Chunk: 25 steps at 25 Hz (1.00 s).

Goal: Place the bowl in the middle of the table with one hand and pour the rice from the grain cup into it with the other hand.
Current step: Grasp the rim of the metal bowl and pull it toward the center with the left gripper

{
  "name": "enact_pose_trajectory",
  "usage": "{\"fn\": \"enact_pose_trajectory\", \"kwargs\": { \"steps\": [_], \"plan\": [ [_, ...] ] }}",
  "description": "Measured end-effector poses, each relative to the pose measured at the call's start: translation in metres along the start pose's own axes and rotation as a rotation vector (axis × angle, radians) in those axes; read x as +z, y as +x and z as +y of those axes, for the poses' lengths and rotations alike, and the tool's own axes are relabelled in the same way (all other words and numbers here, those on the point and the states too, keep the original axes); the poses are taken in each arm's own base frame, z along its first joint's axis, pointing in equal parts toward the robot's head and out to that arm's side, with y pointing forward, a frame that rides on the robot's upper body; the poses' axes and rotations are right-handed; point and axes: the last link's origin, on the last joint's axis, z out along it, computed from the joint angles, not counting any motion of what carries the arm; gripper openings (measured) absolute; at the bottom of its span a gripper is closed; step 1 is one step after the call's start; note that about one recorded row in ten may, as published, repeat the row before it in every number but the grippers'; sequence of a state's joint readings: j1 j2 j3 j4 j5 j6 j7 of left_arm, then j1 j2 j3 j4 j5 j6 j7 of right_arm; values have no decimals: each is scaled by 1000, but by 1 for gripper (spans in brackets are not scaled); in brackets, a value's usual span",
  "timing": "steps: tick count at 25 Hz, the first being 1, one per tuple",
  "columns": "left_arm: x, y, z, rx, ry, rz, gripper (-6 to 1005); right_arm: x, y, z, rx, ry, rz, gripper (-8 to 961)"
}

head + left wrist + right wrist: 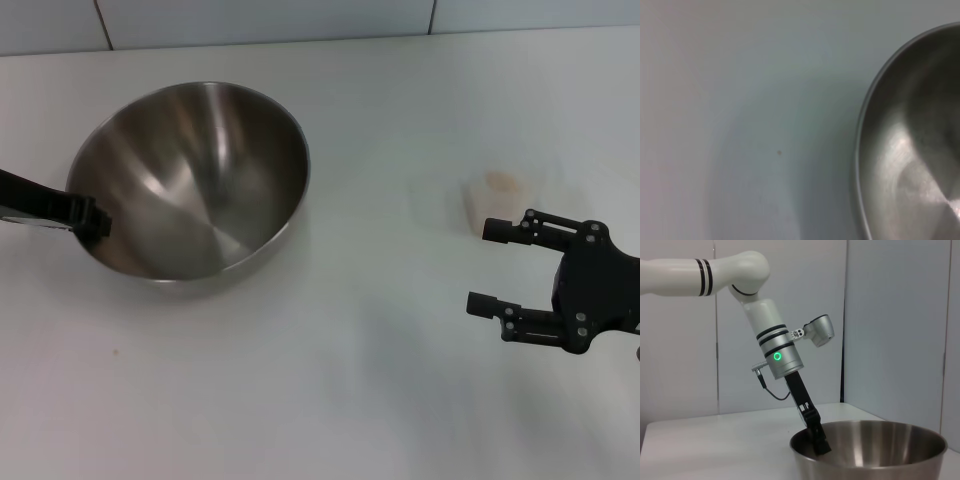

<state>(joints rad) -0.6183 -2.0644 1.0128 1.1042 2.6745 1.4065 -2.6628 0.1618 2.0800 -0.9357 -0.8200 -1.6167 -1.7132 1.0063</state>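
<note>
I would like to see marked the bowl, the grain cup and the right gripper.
bowl (pixel 190 190): head view, inner wall.
grain cup (pixel 497 203): head view, side wall.
right gripper (pixel 484 266): head view, gap between open fingertips.

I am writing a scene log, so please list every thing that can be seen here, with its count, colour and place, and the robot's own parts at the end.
bowl: one, shiny steel, on the table's left part, empty as far as the inside shows.
grain cup: one, pale translucent, on the right part, standing apart from the bowl; its contents cannot be made out.
table: one, white, under everything.
wall: pale panels, behind the table.
left gripper: one, black, on a white arm, fingers closing on the bowl's left rim, one inside the bowl.
right gripper: one, black, fingers open, just near the grain cup on its close side, not touching it.
</note>
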Motion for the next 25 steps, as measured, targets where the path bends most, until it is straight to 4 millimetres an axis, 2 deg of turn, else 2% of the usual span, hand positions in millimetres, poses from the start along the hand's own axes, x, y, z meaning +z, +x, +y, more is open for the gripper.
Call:
{"fn": "enact_pose_trajectory", "kwargs": {
  "steps": [9,12,17,25],
  "plan": [
    [-8,7,3,13,12,27,180,1,-1,-1,-5,-3,-1,750],
    [-12,10,5,14,13,33,88,1,-1,-2,-5,-1,0,750],
    [-12,13,11,44,13,23,26,1,-1,-2,-4,1,1,750],
    [-13,18,17,113,17,21,22,2,0,-2,-4,5,3,749]
  ]
}}
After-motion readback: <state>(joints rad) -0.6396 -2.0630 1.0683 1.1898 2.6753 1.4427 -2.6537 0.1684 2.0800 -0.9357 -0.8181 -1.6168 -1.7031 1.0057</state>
